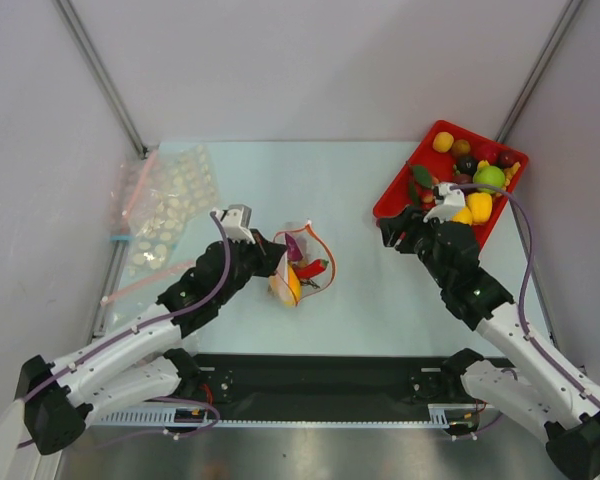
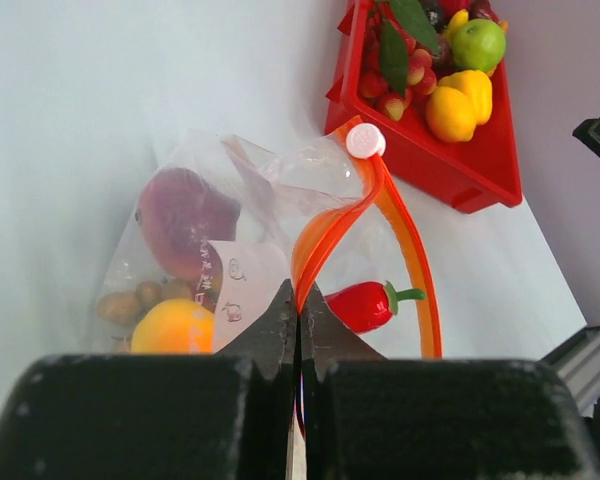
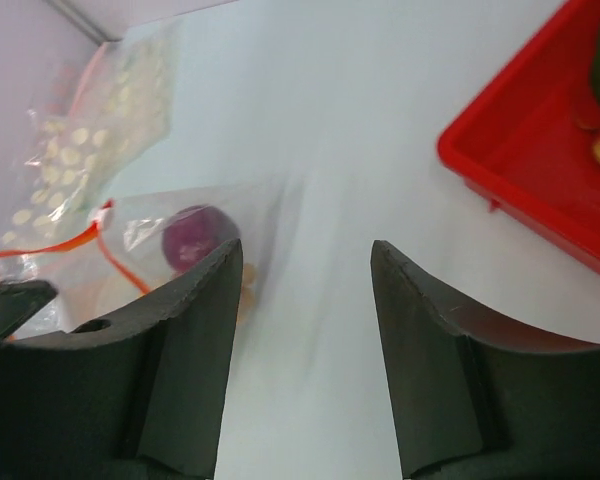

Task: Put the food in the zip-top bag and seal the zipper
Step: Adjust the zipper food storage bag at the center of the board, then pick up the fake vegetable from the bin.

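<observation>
The clear zip-top bag lies at the table's middle with its mouth held open. Its red-orange zipper loops up to a white slider. My left gripper is shut on one side of the zipper strip; it also shows in the top view. In the bag lie a purple fruit, an orange fruit, brown nuts and a red chili. My right gripper is open and empty between bag and tray, its fingers above bare table.
A red tray at the back right holds several toy foods, among them a yellow one and a green one. Dotted clear bags with pink and blue strips lie at the back left. A black strip runs along the near edge.
</observation>
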You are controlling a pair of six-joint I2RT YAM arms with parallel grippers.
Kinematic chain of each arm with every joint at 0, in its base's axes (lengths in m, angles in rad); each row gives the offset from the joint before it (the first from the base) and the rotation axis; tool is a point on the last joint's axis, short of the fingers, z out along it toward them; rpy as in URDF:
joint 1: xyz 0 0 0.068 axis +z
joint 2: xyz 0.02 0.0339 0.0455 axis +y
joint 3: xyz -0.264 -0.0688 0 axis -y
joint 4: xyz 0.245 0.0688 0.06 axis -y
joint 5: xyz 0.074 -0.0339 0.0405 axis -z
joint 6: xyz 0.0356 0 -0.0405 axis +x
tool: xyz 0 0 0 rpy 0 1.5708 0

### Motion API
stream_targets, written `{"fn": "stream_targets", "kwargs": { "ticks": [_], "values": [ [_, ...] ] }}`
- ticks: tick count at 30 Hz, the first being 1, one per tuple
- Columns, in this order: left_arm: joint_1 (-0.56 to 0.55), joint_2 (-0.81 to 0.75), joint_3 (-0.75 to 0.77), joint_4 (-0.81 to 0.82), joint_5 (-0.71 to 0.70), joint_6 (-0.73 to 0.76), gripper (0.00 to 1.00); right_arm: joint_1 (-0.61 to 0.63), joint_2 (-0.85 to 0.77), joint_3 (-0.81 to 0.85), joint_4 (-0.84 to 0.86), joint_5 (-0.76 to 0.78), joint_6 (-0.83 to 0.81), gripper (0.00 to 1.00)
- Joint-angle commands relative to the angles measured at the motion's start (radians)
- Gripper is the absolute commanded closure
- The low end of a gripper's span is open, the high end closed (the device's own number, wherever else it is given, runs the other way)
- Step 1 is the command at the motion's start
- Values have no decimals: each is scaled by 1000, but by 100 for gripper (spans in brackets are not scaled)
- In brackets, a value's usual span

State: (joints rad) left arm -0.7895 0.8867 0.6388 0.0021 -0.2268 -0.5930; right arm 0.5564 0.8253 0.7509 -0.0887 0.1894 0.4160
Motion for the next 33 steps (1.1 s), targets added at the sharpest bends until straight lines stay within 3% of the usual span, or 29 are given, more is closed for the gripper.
{"fn": "stream_targets", "kwargs": {
  "ticks": [1,6,12,20,27,33],
  "values": [
    [-2,9,-16,90,-43,18,100,-73,3,-42,40,7,36,41],
    [-2,23,-24,99,-74,44,100,-191,15,-53,47,-79,72,41],
    [-2,0,-30,98,-59,65,100,-262,78,-42,56,-1,89,35],
    [-2,-152,-131,180,-55,65,99,-390,248,36,78,13,168,30],
    [-2,-103,-99,134,-78,48,100,-438,445,209,139,108,164,27],
    [-2,-78,-79,110,-86,42,100,-461,716,486,123,241,113,27]
  ]
}}
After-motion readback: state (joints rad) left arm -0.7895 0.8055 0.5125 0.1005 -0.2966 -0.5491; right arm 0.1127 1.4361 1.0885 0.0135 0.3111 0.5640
